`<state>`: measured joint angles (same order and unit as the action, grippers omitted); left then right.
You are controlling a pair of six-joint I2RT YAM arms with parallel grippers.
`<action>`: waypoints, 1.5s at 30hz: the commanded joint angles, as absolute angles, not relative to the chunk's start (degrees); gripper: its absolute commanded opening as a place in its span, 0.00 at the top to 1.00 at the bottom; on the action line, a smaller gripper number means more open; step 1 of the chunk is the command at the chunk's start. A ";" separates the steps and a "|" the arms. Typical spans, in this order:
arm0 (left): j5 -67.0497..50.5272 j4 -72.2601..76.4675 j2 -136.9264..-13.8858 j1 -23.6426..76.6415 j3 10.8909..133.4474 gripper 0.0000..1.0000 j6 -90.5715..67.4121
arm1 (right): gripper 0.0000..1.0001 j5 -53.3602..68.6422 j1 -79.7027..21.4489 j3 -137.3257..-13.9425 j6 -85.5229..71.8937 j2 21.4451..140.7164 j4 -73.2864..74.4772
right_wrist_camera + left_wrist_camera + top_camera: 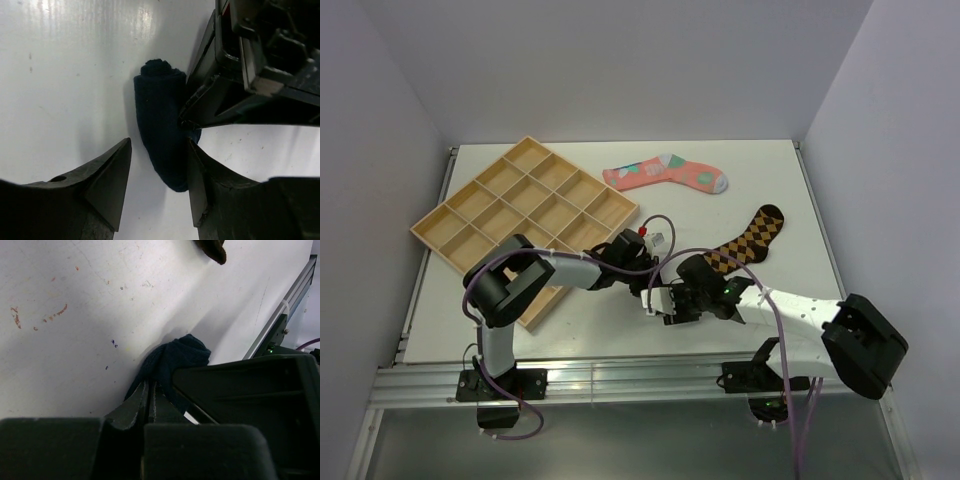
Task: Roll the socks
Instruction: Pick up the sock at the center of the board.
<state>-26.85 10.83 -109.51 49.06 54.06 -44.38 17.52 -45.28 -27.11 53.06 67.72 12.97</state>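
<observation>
A: Where's the navy sock [162, 135]?
B: On the table [590, 320], centre, near the front edge; rolled into a stub, lying btwn both tools.
A: And the left gripper [150, 390]?
B: Jaws pinched tight on fabric at the roll's side; prob. so the loose end can't unwind.
A: The right gripper [159, 150]?
B: Wide apart, one finger each side of the roll, gripping nothing; looks set to close & take over.
A: The rest?
B: The pink sock [665, 175] is flat at the far side; the diamond sock [745, 245] is flat to the right; both unrolled, only the pink one well apart from the arms' work, i.e. waiting their turn.
</observation>
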 commanded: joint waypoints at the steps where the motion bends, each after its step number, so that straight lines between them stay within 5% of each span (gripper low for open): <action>1: -22.94 2.99 -113.47 49.22 53.09 1.00 -41.22 | 0.47 16.97 -46.58 -28.65 52.12 70.74 11.69; 10: -26.80 6.41 -112.33 47.29 50.72 1.00 -45.17 | 0.68 13.98 -46.76 -30.24 49.66 76.37 10.72; 12: -26.63 7.47 -111.19 47.02 49.75 1.00 -46.14 | 0.83 13.71 -46.76 -30.50 48.87 76.46 10.72; 18: -19.43 9.05 -104.42 46.58 47.38 0.82 -52.29 | 0.99 11.78 -46.76 -29.45 47.29 76.03 9.58; 34: 6.75 9.75 -71.74 51.05 33.75 0.60 -79.43 | 1.00 6.16 -46.67 -33.39 35.09 72.16 7.65; 41: 26.17 6.68 -68.11 59.67 35.07 0.52 -92.80 | 1.00 1.59 -46.76 -41.99 27.34 69.87 9.58; 45: 27.07 10.98 -70.22 60.20 35.50 0.52 -95.36 | 1.00 0.18 -46.76 -45.78 24.97 69.96 10.37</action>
